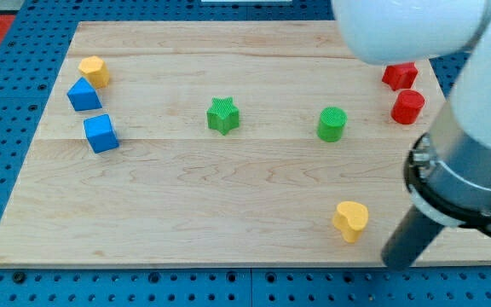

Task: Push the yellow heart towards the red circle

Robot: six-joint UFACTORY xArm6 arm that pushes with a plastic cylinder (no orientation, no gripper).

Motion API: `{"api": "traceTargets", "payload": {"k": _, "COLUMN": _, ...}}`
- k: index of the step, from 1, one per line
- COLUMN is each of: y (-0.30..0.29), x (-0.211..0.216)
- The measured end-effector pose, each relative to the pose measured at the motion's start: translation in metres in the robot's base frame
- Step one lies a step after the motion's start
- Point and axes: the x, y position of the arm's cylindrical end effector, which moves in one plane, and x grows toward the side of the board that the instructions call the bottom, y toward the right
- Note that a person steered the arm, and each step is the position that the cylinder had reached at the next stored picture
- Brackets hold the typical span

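**Yellow heart lies just left of my tip; red circle waits far above**

The yellow heart [350, 221] sits near the board's bottom edge, toward the view's right, and everything here is placed from it. Its lobes seem to face the view's right and its point the lower left, though the angle makes that hard to tell for sure.

My tip [395, 260] rests on the board just to the heart's right and a little below it, near but not touching. The rod holds nothing and pushes nothing at this moment; it is free of every block.

The red circle [408, 107] stands well above the heart and somewhat to its right, close to the board's right edge. So the heart must travel up the view and slightly rightward. I judge my tip is on the wrong side for that: it would need to come round beneath the heart, a shade to its left, before pushing upward.

Counted outward from the heart:
- one green circle [332, 124], above and slightly left
- one green star [223, 115], further up and left
- two red blocks: the circle, and a second red block [400, 76] just above it, shape unclear
- two blue blocks [101, 133] [83, 95], far left
- a second yellow block [94, 71], far up-left, beside the upper blue one
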Motion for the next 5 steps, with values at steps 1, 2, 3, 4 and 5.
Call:
{"api": "traceTargets", "payload": {"k": 1, "y": -0.044, "x": -0.01}}
{"api": "traceTargets", "payload": {"k": 2, "y": -0.047, "x": -0.031}}
{"api": "traceTargets", "payload": {"k": 3, "y": 0.004, "x": -0.065}}
{"api": "traceTargets", "payload": {"k": 4, "y": 0.018, "x": -0.076}}
{"api": "traceTargets", "payload": {"k": 5, "y": 0.018, "x": -0.081}}
